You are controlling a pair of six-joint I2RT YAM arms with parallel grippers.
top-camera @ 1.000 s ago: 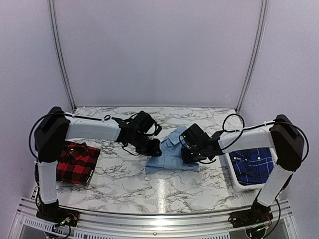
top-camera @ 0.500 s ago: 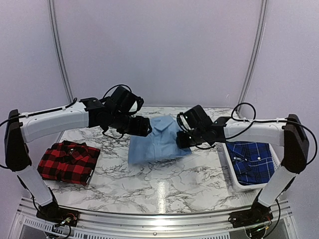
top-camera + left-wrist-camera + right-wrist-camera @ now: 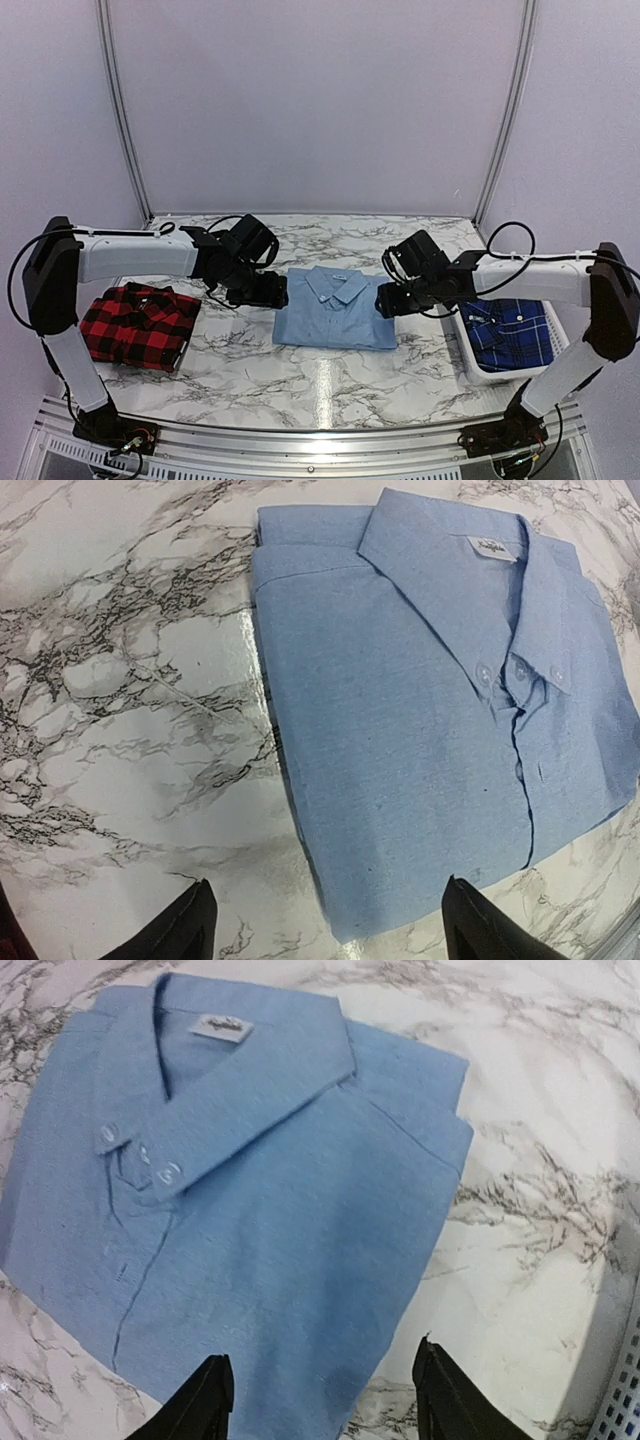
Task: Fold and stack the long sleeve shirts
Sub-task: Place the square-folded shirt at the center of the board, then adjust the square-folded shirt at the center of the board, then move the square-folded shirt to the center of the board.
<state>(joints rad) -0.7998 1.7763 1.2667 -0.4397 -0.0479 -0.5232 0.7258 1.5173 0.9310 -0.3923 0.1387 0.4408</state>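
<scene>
My left end effector (image 3: 262,293) and right end effector (image 3: 386,300) are both standing with jaws apart, gripping nothing, one at each side of the plain light blue collared cloth shirt (image 3: 335,312). A moment ago both were pinching that shirt and carrying it in the air. Now it is lying folded, collar up, on the marble surface (image 3: 300,385). I am judging this fold unfinished and folding further next. The red-and-black check shirt (image 3: 140,325) is waiting well left of the blue one. The dark blue plaid shirt (image 3: 508,332) is sitting in the white basket (image 3: 468,362) to its right.
</scene>
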